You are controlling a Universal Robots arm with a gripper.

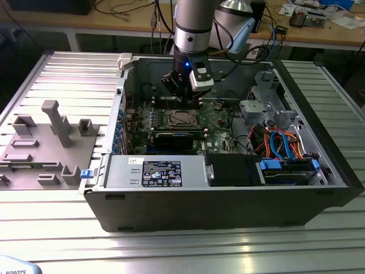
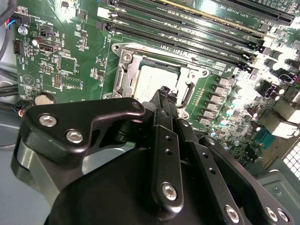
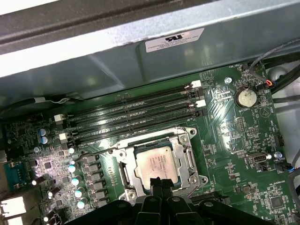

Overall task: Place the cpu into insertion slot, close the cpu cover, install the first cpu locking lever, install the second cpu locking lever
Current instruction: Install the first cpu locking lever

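Looking along your gripper (image 3: 161, 182), you find its fingertips pressed together with nothing between them, poised just above the near edge of the cpu (image 3: 153, 162), which lies directly ahead of and below the tips. That cpu sits flat in the insertion slot (image 2: 123, 77) on the green board, its dull silver top showing through the square cut-out of the cpu cover (image 3: 185, 157), which appears folded down around it. Both wrist views show this.
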